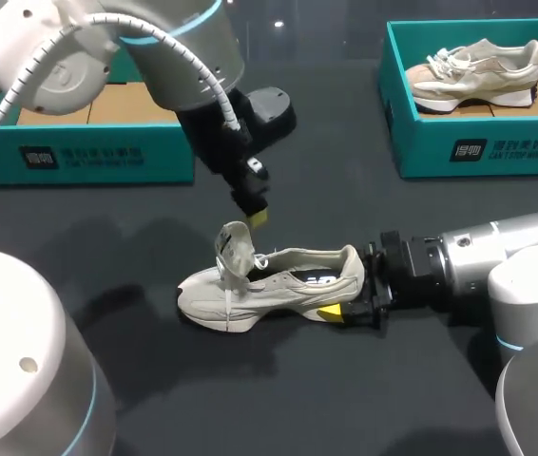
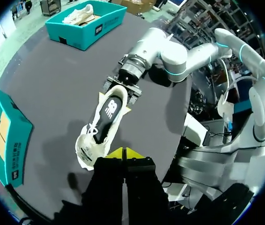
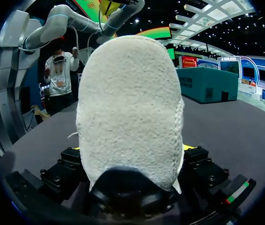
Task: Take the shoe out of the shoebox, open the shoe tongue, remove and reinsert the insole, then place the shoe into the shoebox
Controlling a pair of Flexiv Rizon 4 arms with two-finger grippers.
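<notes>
Shoe sits sole-down mid-table, tongue standing upright, dark insole inside. My right gripper clamps the heel from both sides. My left gripper hangs just above the tongue, fingertips pressed together, holding nothing.

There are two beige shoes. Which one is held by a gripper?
The shoe on the table: the right gripper clamps its heel. The other shoe lies untouched in the teal shoebox at the far right.
</notes>
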